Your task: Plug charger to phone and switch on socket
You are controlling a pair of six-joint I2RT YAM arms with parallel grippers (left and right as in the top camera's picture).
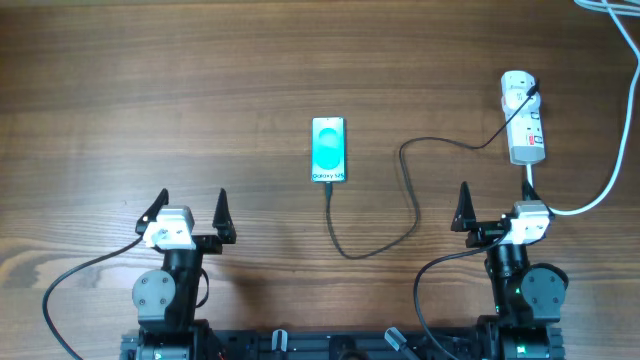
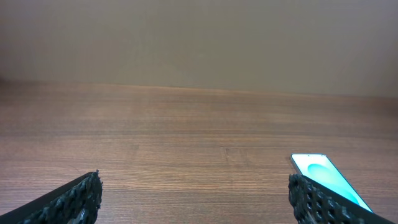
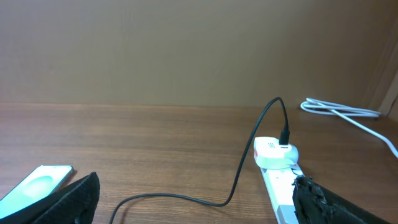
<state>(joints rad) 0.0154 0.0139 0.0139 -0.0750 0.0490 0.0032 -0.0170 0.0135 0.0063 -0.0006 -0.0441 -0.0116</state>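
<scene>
The phone (image 1: 328, 150) lies flat mid-table, teal screen up, "Galaxy S25" text at its near end. It also shows in the left wrist view (image 2: 323, 176) and the right wrist view (image 3: 36, 185). The thin black charger cable (image 1: 408, 195) runs from a white adapter on the socket's far end, loops across the table, and its free end reaches the phone's near edge (image 1: 328, 190). The white socket (image 1: 524, 120) lies at the right, seen too in the right wrist view (image 3: 280, 177). My left gripper (image 1: 190, 212) and right gripper (image 1: 500, 205) are both open and empty, near the front edge.
The socket's thick white cord (image 1: 610, 190) curves along the right side of the table to the far right corner, also visible in the right wrist view (image 3: 348, 112). The robots' black cables trail at the front by the arm bases.
</scene>
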